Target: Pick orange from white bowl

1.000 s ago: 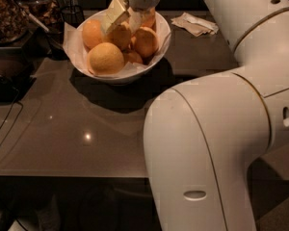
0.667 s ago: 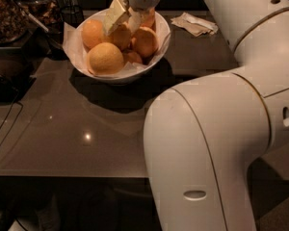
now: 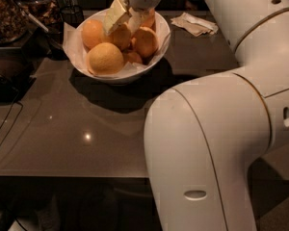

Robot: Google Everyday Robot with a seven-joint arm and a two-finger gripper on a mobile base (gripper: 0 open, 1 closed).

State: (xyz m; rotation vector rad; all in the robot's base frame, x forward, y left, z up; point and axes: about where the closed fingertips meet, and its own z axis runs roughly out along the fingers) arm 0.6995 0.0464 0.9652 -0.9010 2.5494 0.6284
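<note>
The white bowl point(image 3: 116, 77) stands at the back of the dark table, lined with crinkled white paper and holding several oranges. A yellowish orange point(image 3: 105, 58) lies at the bowl's front left, another point(image 3: 92, 32) at the left, and one point(image 3: 145, 41) at the right. My gripper point(image 3: 125, 19) reaches down from above into the middle of the bowl, right over an orange point(image 3: 120, 37) that it partly hides. I cannot tell whether it touches that fruit.
My own white arm point(image 3: 207, 143) fills the right and front of the view. A crumpled paper napkin point(image 3: 196, 23) lies behind the bowl to the right. A dark container of brown food point(image 3: 5, 13) and a black cup point(image 3: 72, 14) stand at the back left. A cable point(image 3: 4, 129) runs along the left.
Almost nothing has moved. The gripper stays in the middle of the bowl over the same orange, and the fruits lie as before.
</note>
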